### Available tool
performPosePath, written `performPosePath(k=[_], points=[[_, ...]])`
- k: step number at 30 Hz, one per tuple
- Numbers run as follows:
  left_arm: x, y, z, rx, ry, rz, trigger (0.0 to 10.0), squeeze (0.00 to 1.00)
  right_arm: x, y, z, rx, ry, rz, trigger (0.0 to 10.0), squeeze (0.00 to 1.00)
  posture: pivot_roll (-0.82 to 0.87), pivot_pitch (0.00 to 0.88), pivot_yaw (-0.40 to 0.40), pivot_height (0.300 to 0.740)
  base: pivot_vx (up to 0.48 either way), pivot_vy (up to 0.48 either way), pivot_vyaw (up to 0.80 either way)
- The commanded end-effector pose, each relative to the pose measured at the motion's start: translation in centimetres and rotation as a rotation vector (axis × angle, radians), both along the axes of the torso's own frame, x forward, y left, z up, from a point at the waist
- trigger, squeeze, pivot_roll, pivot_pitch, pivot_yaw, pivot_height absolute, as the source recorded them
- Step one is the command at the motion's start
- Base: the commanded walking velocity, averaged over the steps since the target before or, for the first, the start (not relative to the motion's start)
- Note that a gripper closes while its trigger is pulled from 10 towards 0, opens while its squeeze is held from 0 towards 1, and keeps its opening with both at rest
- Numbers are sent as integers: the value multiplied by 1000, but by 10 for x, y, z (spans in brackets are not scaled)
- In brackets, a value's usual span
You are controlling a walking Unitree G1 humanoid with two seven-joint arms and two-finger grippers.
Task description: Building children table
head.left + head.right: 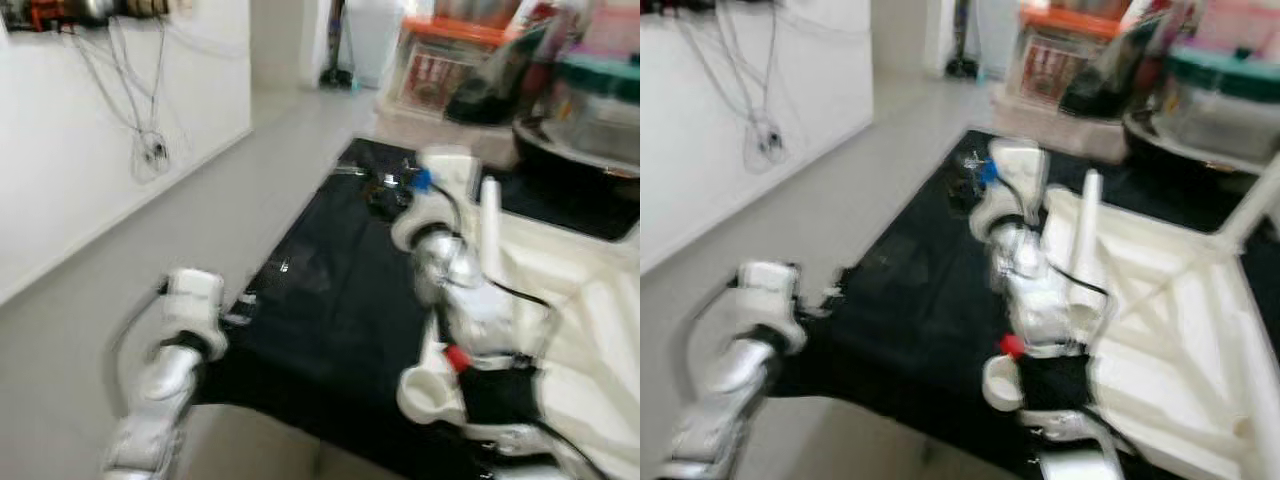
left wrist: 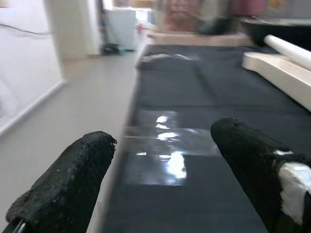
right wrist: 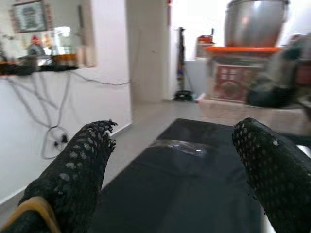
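Observation:
A white children's table [image 1: 1170,320] lies upside down on a black mat [image 1: 340,290] covering a raised worktop. One white leg [image 1: 1087,235] lies loose on it, and a second leg [image 1: 1255,205] rises at its far right corner. My right arm [image 1: 450,270] reaches forward over the mat along the table's left edge. Its gripper [image 3: 175,128] is open, with nothing between its fingers. My left arm [image 1: 185,335] hangs over the mat's left edge, and its gripper [image 2: 165,136] is open and empty just above the mat. The table's edge [image 2: 282,73] lies to the right of the left gripper. The head views are blurred.
A white wall with dangling cables [image 1: 150,150] runs along the left, with a strip of grey floor [image 1: 200,220] between it and the mat. Storage boxes with an orange lid [image 1: 440,70] and a dark basin [image 1: 570,150] stand beyond the mat's far end.

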State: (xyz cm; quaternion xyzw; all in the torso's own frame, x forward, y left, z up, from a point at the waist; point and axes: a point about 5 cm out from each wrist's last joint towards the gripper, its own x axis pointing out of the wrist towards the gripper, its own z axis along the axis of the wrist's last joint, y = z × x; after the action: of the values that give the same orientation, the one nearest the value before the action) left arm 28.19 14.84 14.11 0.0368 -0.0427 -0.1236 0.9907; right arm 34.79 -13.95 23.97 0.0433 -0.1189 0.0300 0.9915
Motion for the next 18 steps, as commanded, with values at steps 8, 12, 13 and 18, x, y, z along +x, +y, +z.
performPosePath(k=[8,12,13,18], points=[[-1,-1,0,23,-7,-10,10000,0,-3,8,4,-13,-24,50,10000,0,47,0,-111,740,0,0,-781],[-1,-2,-1,37,-8,-18,10000,0,-4,9,4,-24,-19,61,10000,0,46,0,-111,740,0,0,-781],[-1,-3,-1,38,-8,-19,10000,0,-3,9,3,-23,-11,58,10000,0,46,0,-111,740,0,0,-781],[-2,-3,-2,41,-8,-23,10000,0,-2,2,3,-36,5,19,10000,0,42,0,-109,740,0,0,-781]])
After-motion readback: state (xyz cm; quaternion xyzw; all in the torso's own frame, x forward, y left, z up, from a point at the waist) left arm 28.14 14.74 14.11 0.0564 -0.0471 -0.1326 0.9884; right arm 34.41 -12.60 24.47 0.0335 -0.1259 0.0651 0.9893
